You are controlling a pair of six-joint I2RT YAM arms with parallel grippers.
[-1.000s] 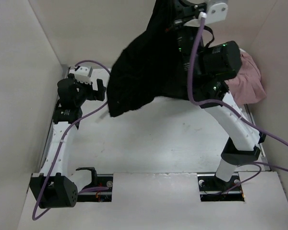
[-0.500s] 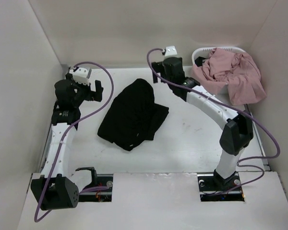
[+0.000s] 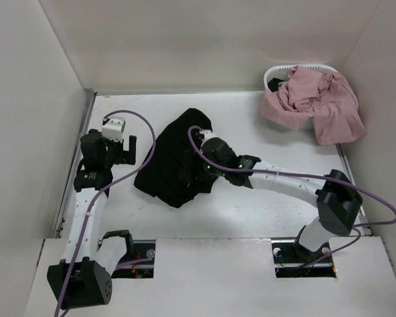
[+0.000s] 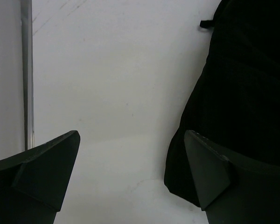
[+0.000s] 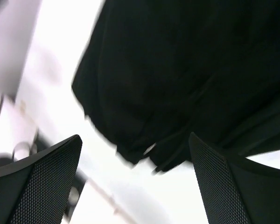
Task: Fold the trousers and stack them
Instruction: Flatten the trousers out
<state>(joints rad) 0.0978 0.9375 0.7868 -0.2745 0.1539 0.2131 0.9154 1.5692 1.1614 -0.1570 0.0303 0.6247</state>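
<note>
White counter (image 3: 277, 142) fills the floor of a pale walled booth, with both arm bases at its 6 o'clock edge.

Black trousers (image 3: 168, 165) lie on it in a crumpled, unfolded heap, a little toward 9 o'clock from the counter's middle. The heap is longest from 1 o'clock to 7 o'clock.

Pink clothes (image 3: 323, 105) are piled at the counter's 2 o'clock corner, spilling over a white basket (image 3: 275, 69) and well apart from the trousers.

From the base at 5 o'clock the right arm (image 3: 290, 181) reaches low across the counter toward 9 o'clock, its wrist over the heap's 4 o'clock side. The left arm (image 3: 86, 198) runs up the 9 o'clock edge.

At the end of the right arm, the right fingers (image 3: 197, 173) are spread wide over the black cloth and grip nothing. The right wrist view is blurred, so whether the tips touch the fabric cannot be told.

Also spread wide and gripping nothing, the left fingers (image 3: 127, 152) sit just beside the heap at its 9 o'clock. In the left wrist view bare counter shows between them, and the edge of the trousers lies behind one tip.
</note>
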